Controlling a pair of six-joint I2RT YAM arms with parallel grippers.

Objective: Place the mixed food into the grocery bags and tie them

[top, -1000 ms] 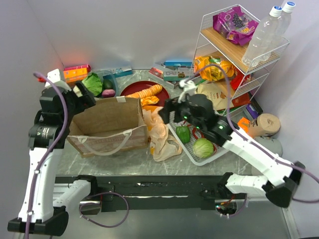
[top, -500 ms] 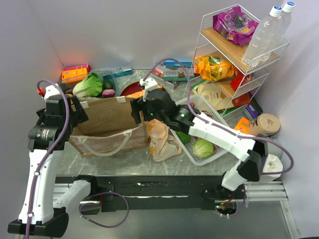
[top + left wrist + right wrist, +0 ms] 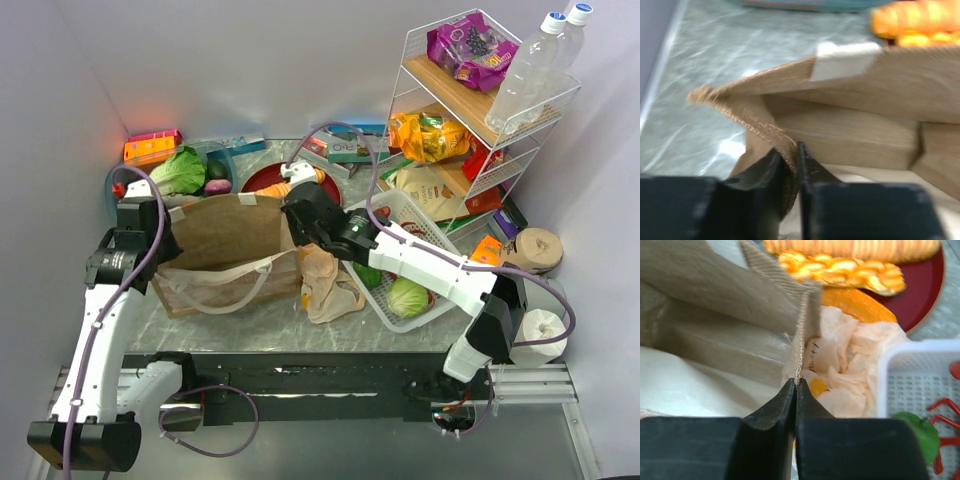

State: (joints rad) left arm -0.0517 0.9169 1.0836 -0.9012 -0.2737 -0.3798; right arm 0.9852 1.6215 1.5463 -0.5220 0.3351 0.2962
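On the grey marbled table (image 3: pixel 240 325), the stiff, coarse-textured brown jute bag (image 3: pixel 225 240) with beige loop handles is standing open, its edges fraying. The left gripper (image 3: pixel 789 162) is clamping its left rim and the right gripper (image 3: pixel 795 387) is pinching its right rim, beside the thin crinkly tan plastic bag (image 3: pixel 325 285) slumping against the white slotted basket (image 3: pixel 400 323)

The left arm (image 3: pixel 95 340) and right arm (image 3: pixel 440 270) wear white shells between black joints, a purple cable (image 3: pixel 335 126) looping along each. The left gripper (image 3: pixel 790 155) and right gripper (image 3: pixel 795 386) are matte black, wedge-fingered.
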